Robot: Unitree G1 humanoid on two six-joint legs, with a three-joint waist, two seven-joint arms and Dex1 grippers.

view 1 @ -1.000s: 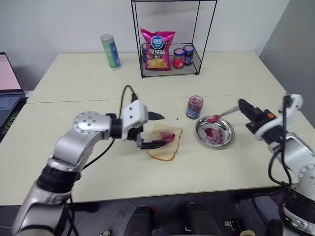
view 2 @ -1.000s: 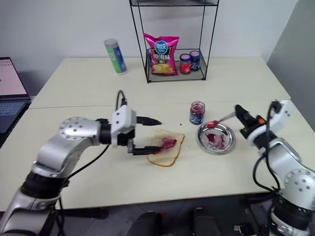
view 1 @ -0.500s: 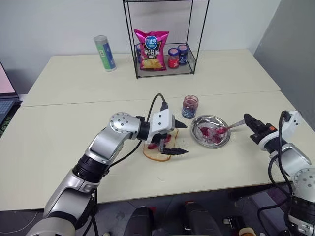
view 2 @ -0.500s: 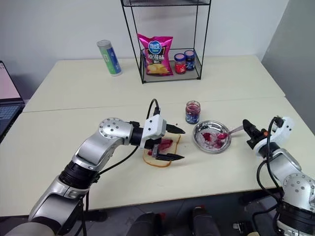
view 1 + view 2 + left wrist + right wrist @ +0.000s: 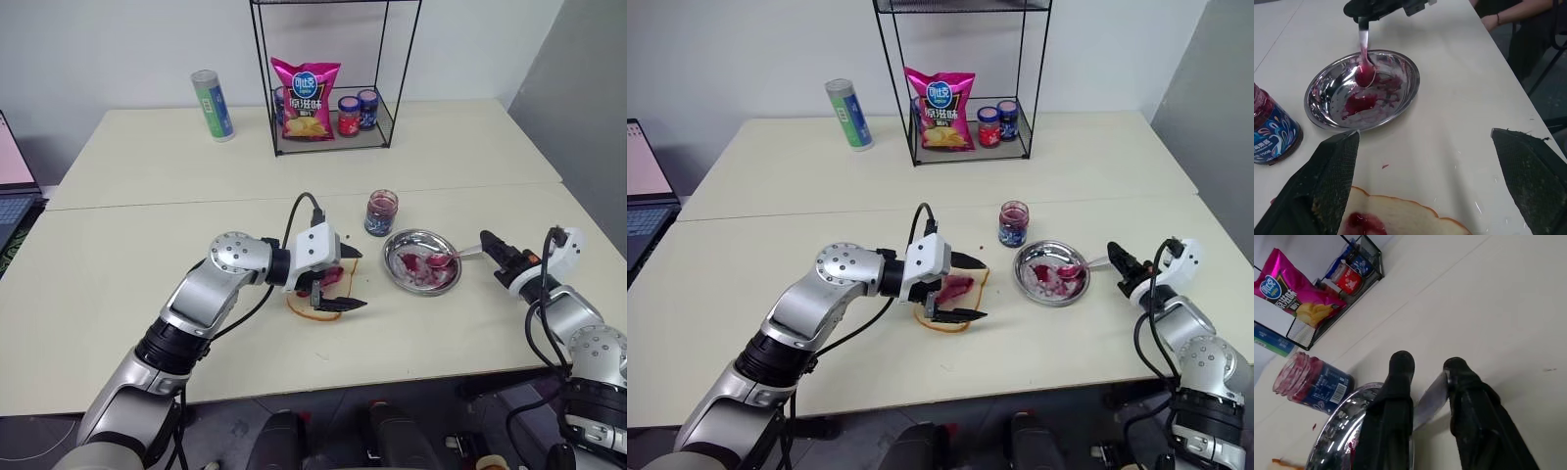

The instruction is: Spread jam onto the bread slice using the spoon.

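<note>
Light is bright and even, coming from above, with soft shadows on the table [image 5: 118, 284]. The metal plate [image 5: 1400, 63] shows white glare. Near fingers [image 5: 1332, 181] look a little blurred.

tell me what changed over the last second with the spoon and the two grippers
The right gripper lowered the spoon until its bowl rests in the metal plate, and its fingers have parted around the handle. The open left gripper shifted along the bread slice toward the plate. Bread, plate and open jam jar kept their places.
</note>
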